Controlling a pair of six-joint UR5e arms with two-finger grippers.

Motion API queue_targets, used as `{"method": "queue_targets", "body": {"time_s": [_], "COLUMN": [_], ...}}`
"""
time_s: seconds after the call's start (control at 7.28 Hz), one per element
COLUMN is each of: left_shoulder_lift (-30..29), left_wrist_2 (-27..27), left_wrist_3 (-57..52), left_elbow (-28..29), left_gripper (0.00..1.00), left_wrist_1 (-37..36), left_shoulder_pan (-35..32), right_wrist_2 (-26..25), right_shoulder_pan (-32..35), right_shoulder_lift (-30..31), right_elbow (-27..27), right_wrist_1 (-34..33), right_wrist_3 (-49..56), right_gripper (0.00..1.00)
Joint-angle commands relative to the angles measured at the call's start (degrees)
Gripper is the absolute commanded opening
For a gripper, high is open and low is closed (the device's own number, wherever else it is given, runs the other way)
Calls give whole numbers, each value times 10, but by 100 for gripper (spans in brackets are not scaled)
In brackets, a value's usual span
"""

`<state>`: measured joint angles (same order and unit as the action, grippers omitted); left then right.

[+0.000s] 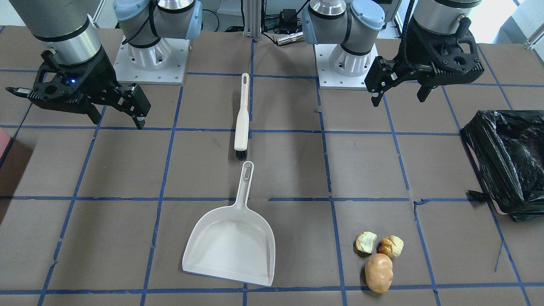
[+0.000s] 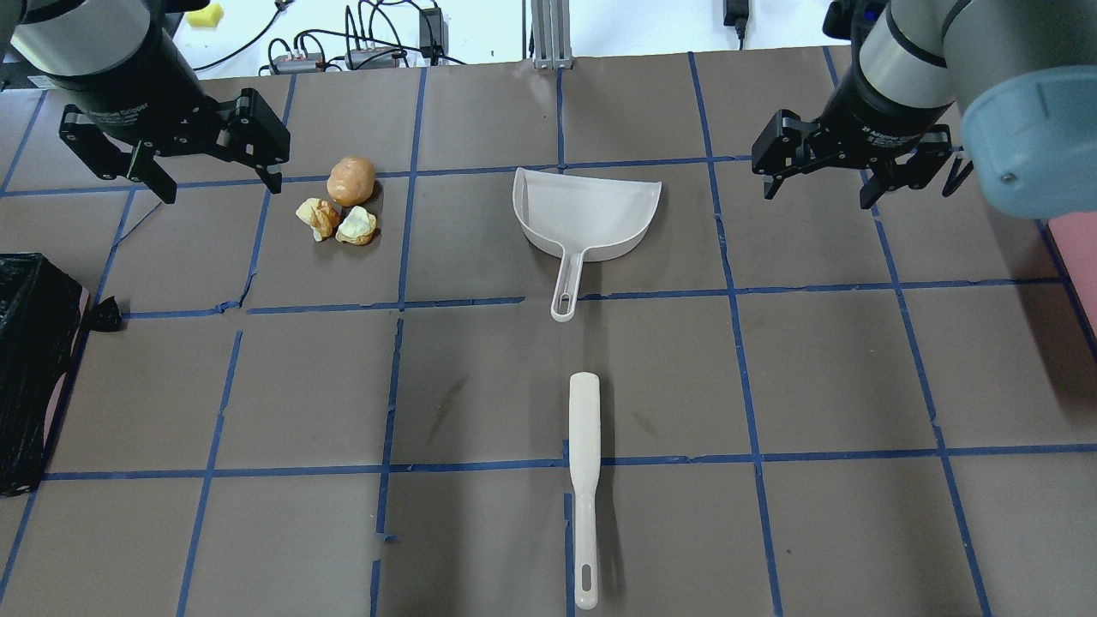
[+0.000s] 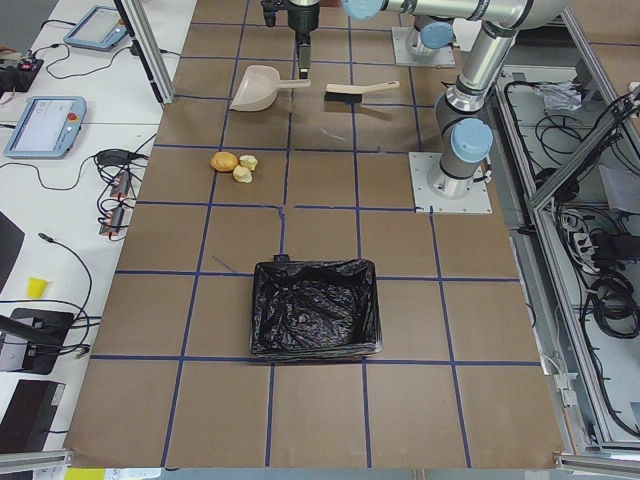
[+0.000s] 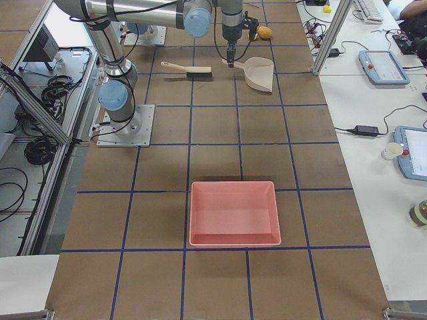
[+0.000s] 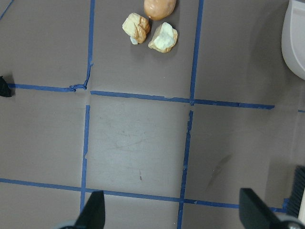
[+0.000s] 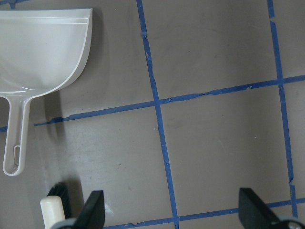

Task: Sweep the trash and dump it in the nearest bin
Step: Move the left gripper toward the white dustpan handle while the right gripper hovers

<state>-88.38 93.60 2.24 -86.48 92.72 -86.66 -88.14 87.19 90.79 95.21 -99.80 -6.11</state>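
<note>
Overhead exterior: the trash (image 2: 341, 206) lies far left, with the bin (image 2: 34, 368) nearer at the left edge. The left gripper (image 2: 218, 188) hangs just left of the trash, pointing down, fingers spread. The right gripper (image 2: 818, 195) hangs likewise, right of the dustpan (image 2: 591, 210).

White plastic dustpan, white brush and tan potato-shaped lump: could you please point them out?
White plastic dustpan (image 1: 231, 244), front-facing view, pan floor.
White brush (image 1: 242, 114), front-facing view, handle.
Tan potato-shaped lump (image 1: 378, 273), front-facing view, middle.
</note>
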Motion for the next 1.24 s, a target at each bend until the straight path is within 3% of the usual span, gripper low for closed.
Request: {"method": "queue_targets", "body": {"time_s": [0.0, 0.41, 1.1], "left_shoulder_lift": [0, 1, 19], "left_wrist_2": [0, -1, -6], "left_wrist_3": [0, 0, -6], "left_elbow": [0, 0, 1], "left_gripper": [100, 100, 100], "left_wrist_1": [1, 1, 26], "left_shoulder_pan": [0, 0, -11], "right_wrist_2": [1, 0, 0], "right_shoulder_pan": [0, 12, 48], "right_shoulder_lift": [-22, -74, -69], "right_elbow": [-20, -71, -68], "right_wrist_1": [7, 14, 19], "right_wrist_3": [0, 0, -1], "right_gripper": [100, 100, 100]}}
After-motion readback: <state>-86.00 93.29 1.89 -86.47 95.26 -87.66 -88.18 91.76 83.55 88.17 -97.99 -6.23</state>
